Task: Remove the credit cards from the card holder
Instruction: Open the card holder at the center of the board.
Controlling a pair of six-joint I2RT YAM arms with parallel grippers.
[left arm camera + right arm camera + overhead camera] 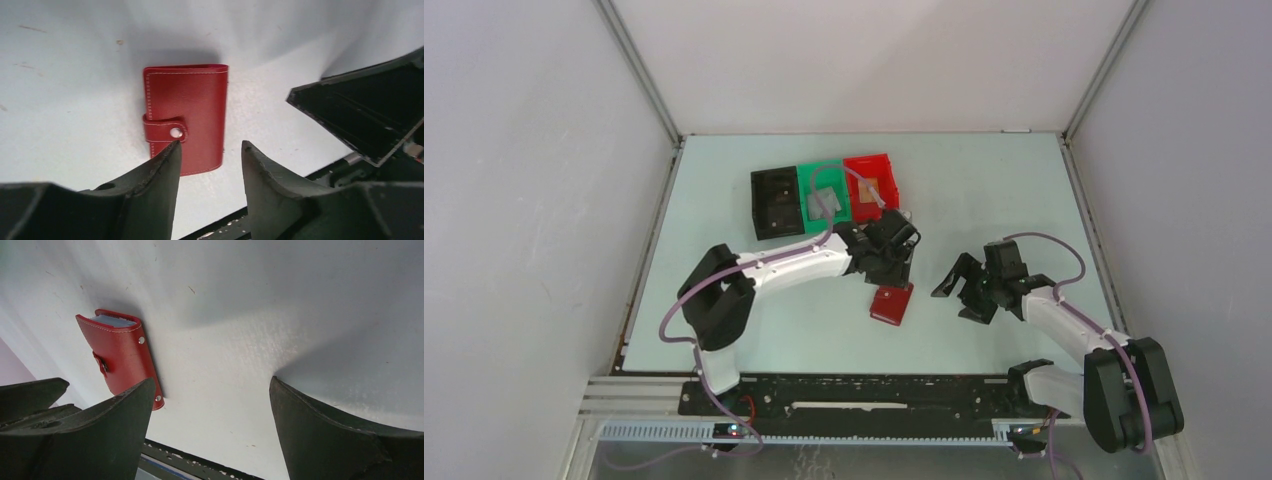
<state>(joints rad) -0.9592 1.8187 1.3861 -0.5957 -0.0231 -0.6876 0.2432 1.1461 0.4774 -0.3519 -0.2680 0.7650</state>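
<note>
The card holder (pixel 892 303) is a small dark-red wallet that lies flat on the table, folded, its strap tab snapped shut (pixel 172 132). A light blue card edge (pixel 112 320) shows at its open end. My left gripper (pixel 899 255) hovers just behind and above it, open, with nothing between its fingers (pixel 210 145). To the right of the wallet my right gripper (pixel 957 295) stands wide open and empty (pixel 211 380). A grey card (pixel 822 203) lies in the green bin and a tan card (pixel 871 190) in the red bin.
A black bin (pixel 776 203), a green bin (pixel 823 182) and a red bin (pixel 871 168) stand side by side behind the left gripper. The right gripper's black finger (pixel 370 110) shows at the right of the left wrist view. The table's near rail (pixel 874 385) is close.
</note>
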